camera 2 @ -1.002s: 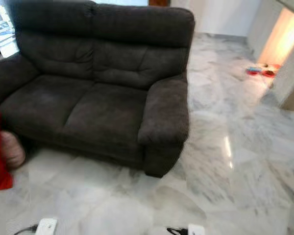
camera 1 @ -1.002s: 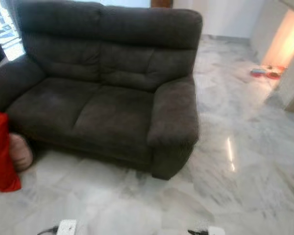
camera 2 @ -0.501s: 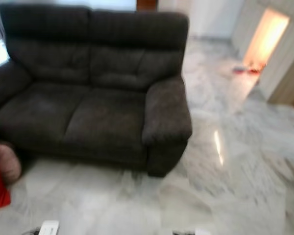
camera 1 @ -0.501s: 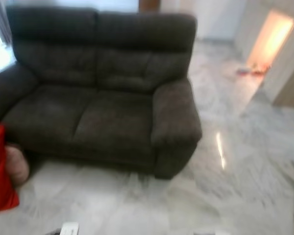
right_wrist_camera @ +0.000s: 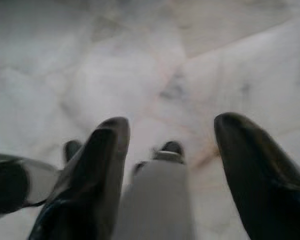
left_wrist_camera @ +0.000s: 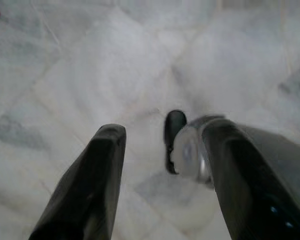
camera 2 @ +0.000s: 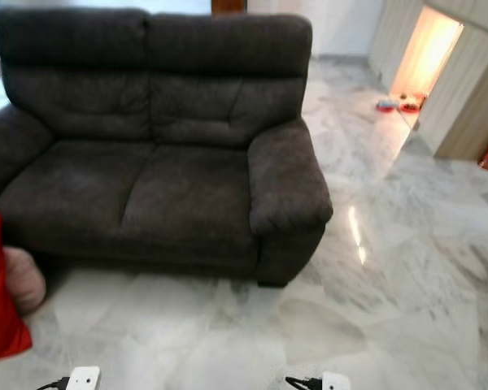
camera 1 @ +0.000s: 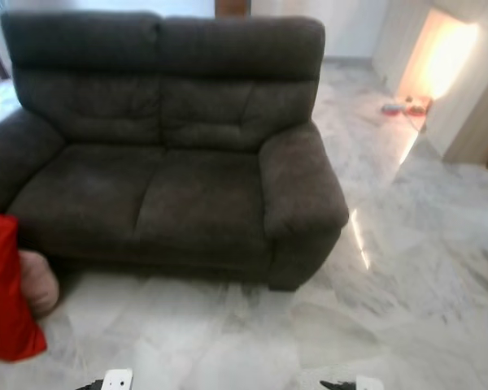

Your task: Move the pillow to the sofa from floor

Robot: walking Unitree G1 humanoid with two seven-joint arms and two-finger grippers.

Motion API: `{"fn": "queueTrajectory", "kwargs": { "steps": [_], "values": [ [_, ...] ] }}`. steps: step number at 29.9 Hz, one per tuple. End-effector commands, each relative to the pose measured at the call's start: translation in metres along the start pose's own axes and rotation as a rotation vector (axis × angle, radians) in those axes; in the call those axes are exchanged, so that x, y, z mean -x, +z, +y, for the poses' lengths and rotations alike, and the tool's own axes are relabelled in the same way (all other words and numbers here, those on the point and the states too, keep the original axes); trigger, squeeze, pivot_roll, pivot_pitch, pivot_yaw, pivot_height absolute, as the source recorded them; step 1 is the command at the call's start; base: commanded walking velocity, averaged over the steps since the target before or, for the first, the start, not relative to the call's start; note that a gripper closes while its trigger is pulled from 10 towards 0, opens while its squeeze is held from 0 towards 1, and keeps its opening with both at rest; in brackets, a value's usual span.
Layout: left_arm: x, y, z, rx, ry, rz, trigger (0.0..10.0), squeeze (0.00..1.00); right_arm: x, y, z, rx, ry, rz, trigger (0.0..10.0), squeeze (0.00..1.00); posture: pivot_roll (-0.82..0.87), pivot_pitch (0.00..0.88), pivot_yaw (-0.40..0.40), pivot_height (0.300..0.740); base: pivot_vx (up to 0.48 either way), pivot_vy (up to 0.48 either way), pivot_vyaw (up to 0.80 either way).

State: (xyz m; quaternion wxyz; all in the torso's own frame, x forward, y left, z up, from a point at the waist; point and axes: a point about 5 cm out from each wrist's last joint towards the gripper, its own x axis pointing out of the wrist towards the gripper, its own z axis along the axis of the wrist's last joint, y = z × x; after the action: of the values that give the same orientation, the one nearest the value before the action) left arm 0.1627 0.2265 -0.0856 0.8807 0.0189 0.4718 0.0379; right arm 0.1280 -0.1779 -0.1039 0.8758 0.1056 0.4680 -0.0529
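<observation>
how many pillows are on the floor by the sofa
2. A red pillow lies on the floor at the sofa's left front corner, cut off by the picture's edge. A pink pillow sits just behind it against the sofa's base. More could lie beyond the edge.

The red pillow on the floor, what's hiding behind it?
A pinkish round cushion peeks out behind the red pillow, both on the marble floor beside the sofa. Most of the cushion is covered.
</observation>
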Motion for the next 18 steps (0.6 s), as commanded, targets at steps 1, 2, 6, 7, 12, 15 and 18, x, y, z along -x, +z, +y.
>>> {"fn": "queueTrajectory", "kwargs": {
  "steps": [1, 2, 6, 7, 12, 15, 18],
  "values": [
    [0.0015, -0.0055, 0.0056, -0.008, 0.013, 0.027, 10.0, 0.0, -0.0023, 0.0063, 0.0047, -0.011, 0.006, -0.019, 10.0, 0.0, 0.09, 0.0, -0.041, 0.74, 0.0, 0.345, 0.0],
    [0.0013, -0.0047, 0.0053, -0.008, 0.012, 0.026, 10.0, 0.0, -0.0025, 0.0074, 0.0045, -0.008, 0.004, -0.021, 10.0, 0.0, 0.09, 0.0, -0.041, 0.74, 0.0, 0.356, 0.0],
    [0.0006, -0.0019, 0.0044, -0.009, 0.011, 0.02, 10.0, 0.0, -0.0034, 0.0105, 0.0038, 0.005, -0.002, -0.024, 10.0, 0.0, 0.09, 0.0, -0.041, 0.74, 0.0, 0.364, 0.0],
    [0.0005, -0.0017, 0.0043, -0.008, 0.011, 0.02, 10.0, 0.0, -0.0034, 0.0107, 0.0037, 0.006, -0.002, -0.023, 10.0, 0.0, 0.08, 0.0, -0.04, 0.74, 0.0, 0.364, 0.0],
    [0.0006, -0.0024, 0.0043, -0.013, 0.009, 0.028, 10.0, 0.0, -0.0033, 0.0101, 0.0032, 0.004, -0.007, -0.019, 10.0, 0.0, 0.07, 0.0, -0.029, 0.74, 0.0, 0.368, 0.0],
    [0.0008, -0.0044, 0.0036, -0.015, 0.006, 0.035, 10.0, 0.0, -0.0027, 0.0079, 0.0016, -0.001, -0.01, -0.008, 10.0, 0.0, 0.09, 0.0, -0.039, 0.74, 0.0, 0.365, 0.0],
    [0.0011, -0.0059, 0.0031, -0.005, 0.01, 0.036, 10.0, 0.0, -0.0022, 0.0062, 0.0002, 0.0, -0.011, 0.0, 10.0, 0.0, 0.1, 0.0, -0.052, 0.74, 0.0, 0.365, 0.0]
  ]
}}
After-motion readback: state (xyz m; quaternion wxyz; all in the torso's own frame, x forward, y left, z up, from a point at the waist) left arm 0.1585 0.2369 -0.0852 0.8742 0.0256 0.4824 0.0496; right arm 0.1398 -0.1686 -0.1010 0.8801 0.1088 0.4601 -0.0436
